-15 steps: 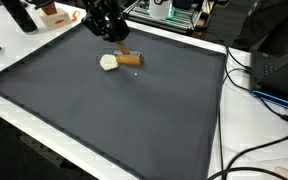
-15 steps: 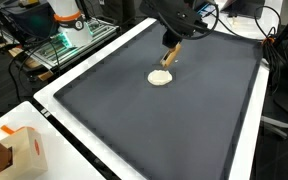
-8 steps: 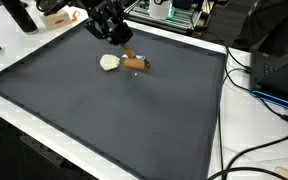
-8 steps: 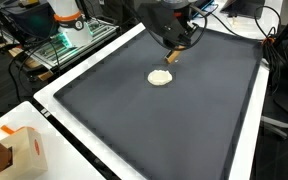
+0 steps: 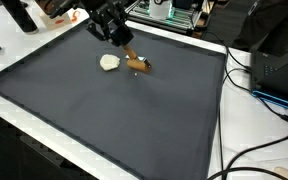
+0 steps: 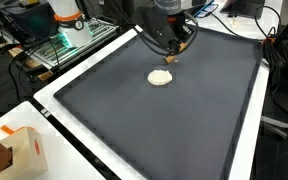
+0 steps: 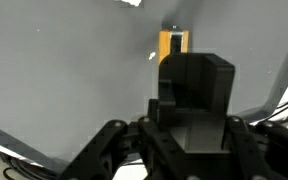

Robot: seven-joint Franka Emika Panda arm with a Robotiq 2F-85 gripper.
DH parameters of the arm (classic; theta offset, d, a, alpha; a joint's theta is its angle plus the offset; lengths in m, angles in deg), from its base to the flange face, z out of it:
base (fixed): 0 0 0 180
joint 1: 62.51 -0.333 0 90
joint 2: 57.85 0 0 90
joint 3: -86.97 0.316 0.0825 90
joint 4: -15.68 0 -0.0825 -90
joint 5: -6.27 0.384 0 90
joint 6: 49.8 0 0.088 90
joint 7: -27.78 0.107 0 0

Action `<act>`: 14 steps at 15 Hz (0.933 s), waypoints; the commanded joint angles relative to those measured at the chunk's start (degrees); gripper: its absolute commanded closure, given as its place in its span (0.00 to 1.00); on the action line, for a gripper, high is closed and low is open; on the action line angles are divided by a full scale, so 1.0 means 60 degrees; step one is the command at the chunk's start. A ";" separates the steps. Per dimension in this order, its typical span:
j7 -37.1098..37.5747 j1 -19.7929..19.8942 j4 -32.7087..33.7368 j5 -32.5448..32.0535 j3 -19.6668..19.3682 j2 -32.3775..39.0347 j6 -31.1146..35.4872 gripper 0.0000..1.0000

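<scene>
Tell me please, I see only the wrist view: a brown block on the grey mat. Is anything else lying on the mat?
Observer: Yes. A cream disc lies beside the block, apart from it.
Operator: Does the gripper hold the block?
Observer: Yes. In the first exterior view the gripper hangs low over the block with its fingers closed on the block's wooden handle.
Operator: What is beside the mat?
Observer: Black cables run over the white table along one edge of the mat.
</scene>
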 commanded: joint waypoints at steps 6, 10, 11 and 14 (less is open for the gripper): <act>0.0420 -0.0142 -0.0085 -0.0825 -0.0115 -0.0438 -0.0741 0.76; 0.0558 -0.0261 0.0104 -0.1575 -0.0134 -0.0506 -0.0915 0.76; 0.0577 -0.0284 0.0144 -0.1735 -0.0131 -0.0534 -0.0922 0.76; 0.0686 -0.0350 0.0270 -0.2140 -0.0127 -0.0586 -0.0882 0.76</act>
